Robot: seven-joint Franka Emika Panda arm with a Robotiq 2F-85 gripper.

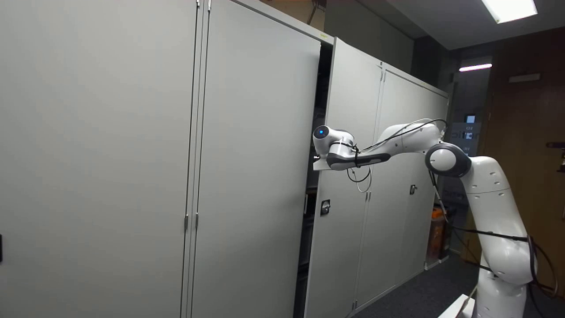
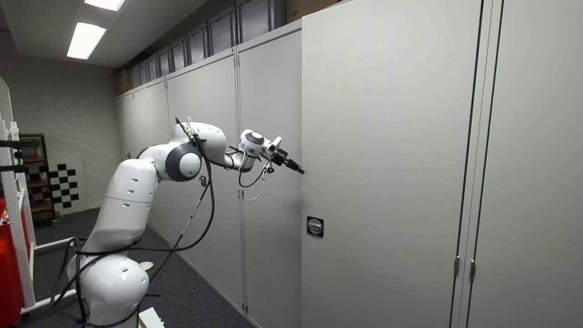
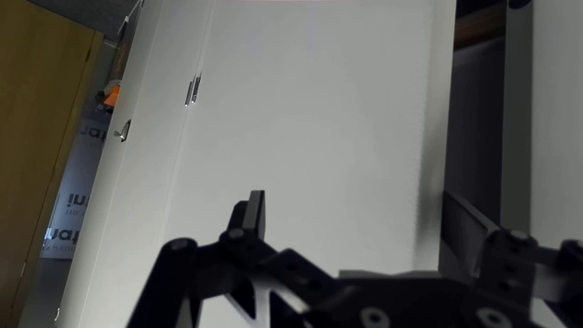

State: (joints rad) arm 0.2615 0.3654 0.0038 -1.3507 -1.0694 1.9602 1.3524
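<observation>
See door [image 3: 314, 114] ajar in cabinet row [image 1: 287, 20], dark gap [image 3: 476, 118] along free edge [image 3: 441, 105]. Find end effector [image 3: 351, 200] spread wide at that edge, gripping nothing; cannot tell whether touching. Note lock [image 2: 315, 226] lower on door, grey bins [image 2: 223, 33] above neighbouring doors [image 2: 216, 95].

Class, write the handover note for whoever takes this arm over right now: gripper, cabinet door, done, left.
Gripper: open, holding nothing; in the wrist view its fingers lie either side of the free edge of the cabinet door, contact unclear.
Door: ajar, dark gap beside that edge, handle below the gripper.
Done: door partly open, gripper at its edge.
Left: no grip taken; door neither shut nor wide open.
</observation>
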